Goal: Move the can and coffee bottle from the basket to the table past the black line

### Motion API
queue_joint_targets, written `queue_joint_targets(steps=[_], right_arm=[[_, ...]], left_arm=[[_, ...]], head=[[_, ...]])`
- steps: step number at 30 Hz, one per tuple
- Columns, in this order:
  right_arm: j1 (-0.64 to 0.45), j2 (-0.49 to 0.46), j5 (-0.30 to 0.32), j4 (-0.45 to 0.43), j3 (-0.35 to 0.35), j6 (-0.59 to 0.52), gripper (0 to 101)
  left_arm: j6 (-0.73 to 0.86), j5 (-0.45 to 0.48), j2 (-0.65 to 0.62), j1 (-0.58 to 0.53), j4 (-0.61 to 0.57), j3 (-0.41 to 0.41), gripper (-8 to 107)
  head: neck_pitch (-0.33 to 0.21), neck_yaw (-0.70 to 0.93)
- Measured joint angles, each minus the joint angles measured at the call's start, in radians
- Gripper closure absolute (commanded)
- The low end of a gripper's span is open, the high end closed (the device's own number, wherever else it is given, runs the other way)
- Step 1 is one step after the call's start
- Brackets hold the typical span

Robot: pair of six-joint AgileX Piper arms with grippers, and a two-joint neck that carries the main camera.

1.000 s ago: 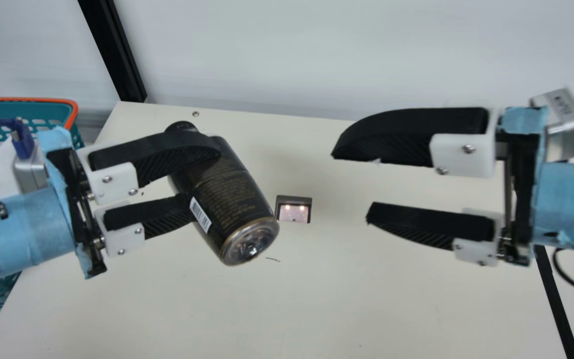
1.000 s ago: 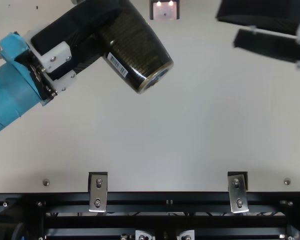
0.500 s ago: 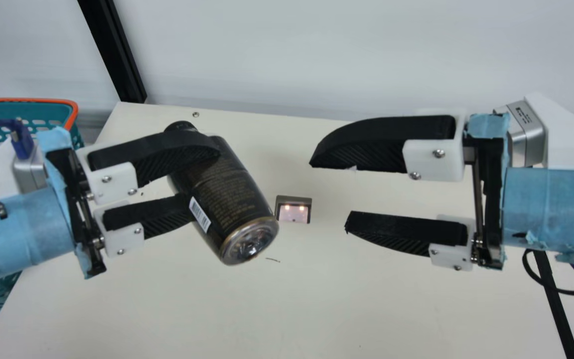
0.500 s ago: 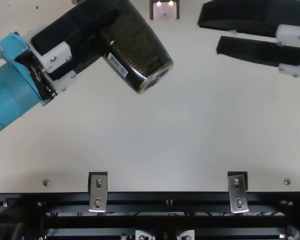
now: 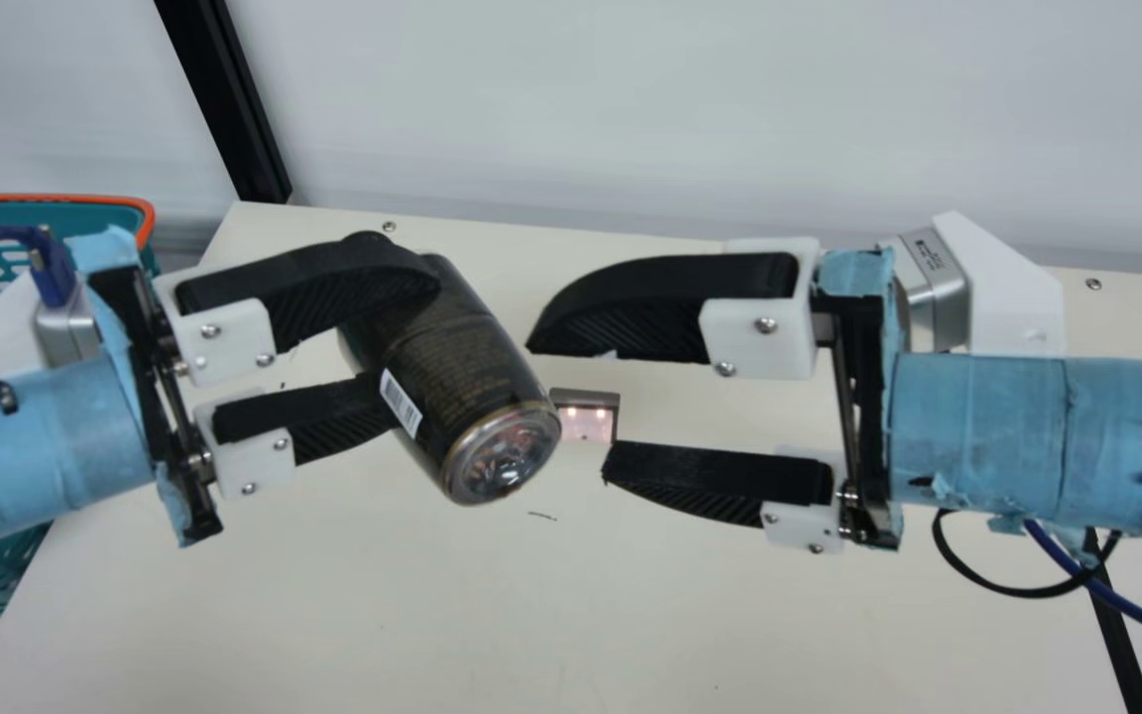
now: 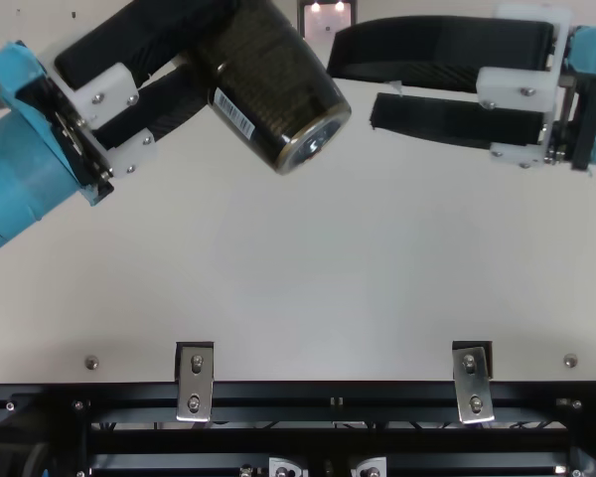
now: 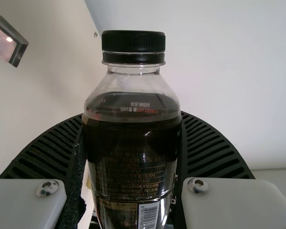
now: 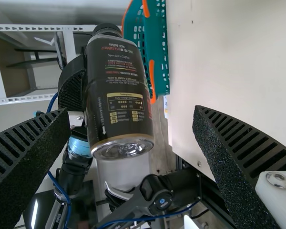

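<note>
Right gripper (image 5: 567,411) stands wide and unloaded, its mouth turned toward the coffee bottle (image 5: 462,367), while on my other side the left gripper (image 5: 412,342) has that bottle pinched between its ribbed fingers. Beneath them spreads the cream table (image 5: 531,615). Over at my left sits the teal basket (image 5: 56,198), and the bottle is out of it, so its lift counts as done. Far to the right runs a dark strip (image 5: 1120,650), which I take to be the black line; the bottle is well short of it. It hangs tilted above the table, base toward the right arm. I'd judge a handover comes next, then the carry across and the setting down. How far the can has got, I cannot tell. Smallest is a lit device (image 5: 586,421) on the tabletop.
</note>
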Motion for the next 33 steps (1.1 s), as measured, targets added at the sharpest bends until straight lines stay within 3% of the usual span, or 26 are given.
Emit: queue_joint_targets(steps=[6, 24, 33], right_arm=[[0.032, -0.001, -0.021, 0.058, 0.010, -0.001, 0], [0.058, 0.007, -0.036, 0.079, 0.005, -0.002, 0], [0.116, 0.035, -0.074, 0.104, -0.015, 0.001, 0]], left_arm=[[-0.072, 0.019, 0.012, 0.001, 0.000, -0.016, 89], [-0.092, 0.021, 0.012, 0.003, 0.001, -0.018, 89], [-0.092, 0.021, 0.012, 0.003, 0.001, -0.018, 89]], head=[[0.000, 0.000], [0.000, 0.000], [0.000, 0.000]])
